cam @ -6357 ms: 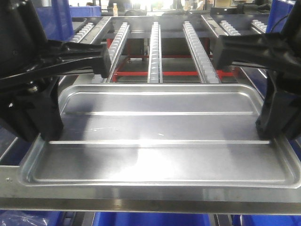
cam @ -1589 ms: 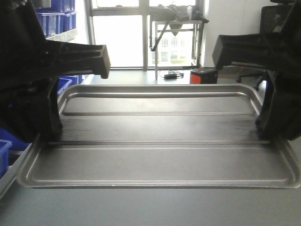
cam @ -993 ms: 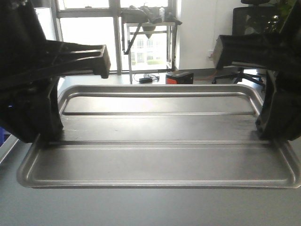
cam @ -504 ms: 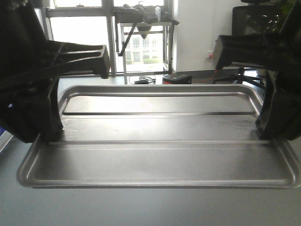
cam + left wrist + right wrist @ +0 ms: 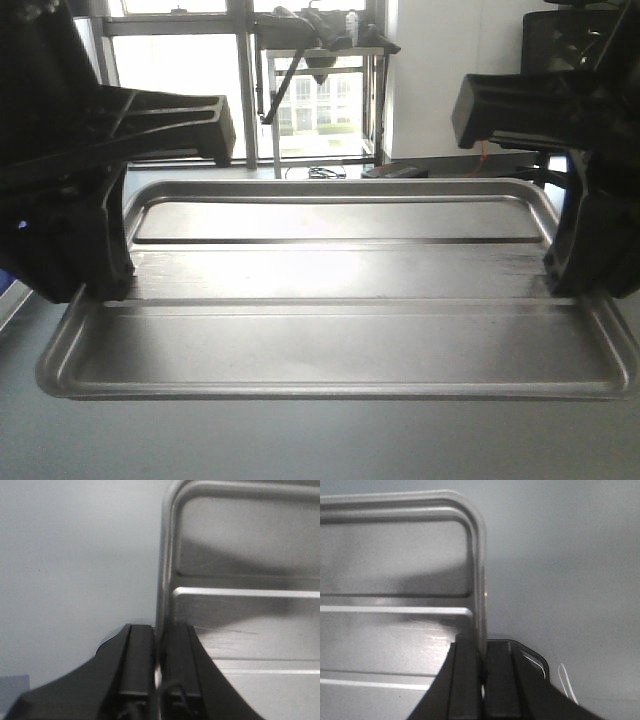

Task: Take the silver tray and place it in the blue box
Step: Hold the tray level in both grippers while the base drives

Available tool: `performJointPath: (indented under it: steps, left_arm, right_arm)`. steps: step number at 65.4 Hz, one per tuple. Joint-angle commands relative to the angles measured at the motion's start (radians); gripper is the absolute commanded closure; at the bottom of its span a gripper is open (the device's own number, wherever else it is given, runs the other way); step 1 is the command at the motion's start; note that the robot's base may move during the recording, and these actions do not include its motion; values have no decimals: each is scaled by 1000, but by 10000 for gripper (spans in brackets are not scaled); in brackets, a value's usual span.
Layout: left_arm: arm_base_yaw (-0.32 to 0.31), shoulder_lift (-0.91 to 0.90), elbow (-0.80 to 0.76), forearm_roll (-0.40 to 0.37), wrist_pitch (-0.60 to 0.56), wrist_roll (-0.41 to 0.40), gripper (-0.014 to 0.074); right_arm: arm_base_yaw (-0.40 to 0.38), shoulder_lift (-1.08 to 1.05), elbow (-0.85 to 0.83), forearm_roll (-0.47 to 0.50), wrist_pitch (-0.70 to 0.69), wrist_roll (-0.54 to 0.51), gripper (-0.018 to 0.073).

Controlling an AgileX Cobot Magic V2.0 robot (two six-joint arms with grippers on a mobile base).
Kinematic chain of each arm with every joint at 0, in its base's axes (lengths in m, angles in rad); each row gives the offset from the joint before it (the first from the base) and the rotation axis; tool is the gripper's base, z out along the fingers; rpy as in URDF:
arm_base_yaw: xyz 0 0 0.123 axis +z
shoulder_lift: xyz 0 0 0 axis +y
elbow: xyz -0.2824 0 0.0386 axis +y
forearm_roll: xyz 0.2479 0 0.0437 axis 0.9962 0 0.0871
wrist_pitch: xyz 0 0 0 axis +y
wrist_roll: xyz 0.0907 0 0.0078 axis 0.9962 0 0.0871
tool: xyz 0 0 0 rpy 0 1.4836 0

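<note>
The silver tray [image 5: 340, 290] fills the front view, held level in the air between both arms, with two long ridges across its recessed panel. My left gripper [image 5: 100, 285] is shut on the tray's left rim; in the left wrist view the two black jaws [image 5: 159, 650] pinch the rim of the tray [image 5: 250, 605]. My right gripper [image 5: 570, 280] is shut on the right rim; in the right wrist view the jaws [image 5: 482, 665] clamp the rim of the tray [image 5: 395, 590]. The blue box is out of view.
Grey floor lies under the tray [image 5: 75, 570]. Beyond the far rim are bright windows [image 5: 180, 70], a metal table with gear on it [image 5: 320, 40], a white wall [image 5: 440, 60] and a black chair [image 5: 560, 30] at the right.
The tray and both grippers keep the same place in view. The background slides sideways: the roller racks and blue bins are gone, then windows and table shift, showing the whole base turning.
</note>
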Motion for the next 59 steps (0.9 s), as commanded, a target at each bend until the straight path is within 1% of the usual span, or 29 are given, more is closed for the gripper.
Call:
performJointPath:
  steps: [1, 58, 59]
  left_arm:
    - [-4, -33, -24, 32, 9, -2, 602]
    - [-4, -33, -24, 32, 9, -2, 602]
    - [-69, -33, -24, 32, 9, -2, 603]
  right_arm:
    - [-1, -19, -23, -52, 1, 0, 491]
    - [-1, -19, -23, -52, 3, 0, 491]
    - [-1, -19, -23, -52, 3, 0, 491]
